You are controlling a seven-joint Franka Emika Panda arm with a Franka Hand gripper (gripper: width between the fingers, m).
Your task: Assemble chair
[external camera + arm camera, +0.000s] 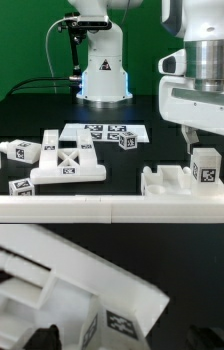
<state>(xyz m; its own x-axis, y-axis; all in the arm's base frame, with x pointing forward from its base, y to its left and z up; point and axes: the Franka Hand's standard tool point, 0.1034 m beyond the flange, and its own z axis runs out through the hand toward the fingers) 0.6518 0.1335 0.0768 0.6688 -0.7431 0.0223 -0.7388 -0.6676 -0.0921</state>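
Note:
The chair lies in loose white tagged pieces. At the exterior view's right, an upright block with a tag (205,166) stands against a low blocky piece (165,181). My gripper (195,138) hangs just above that block. In the wrist view, the tagged white piece (95,291) reaches down between my dark fingers (45,338). My gripper (125,341) is open: a dark gap separates the piece from the far finger. The cross-braced panel (66,165) lies at the exterior view's left, with a leg (20,152) and other pieces (22,185) around it.
The marker board (100,128) lies flat in the middle of the black table. A small tagged cube (128,141) sits at its edge. The robot's base (103,75) stands behind, before a green backdrop.

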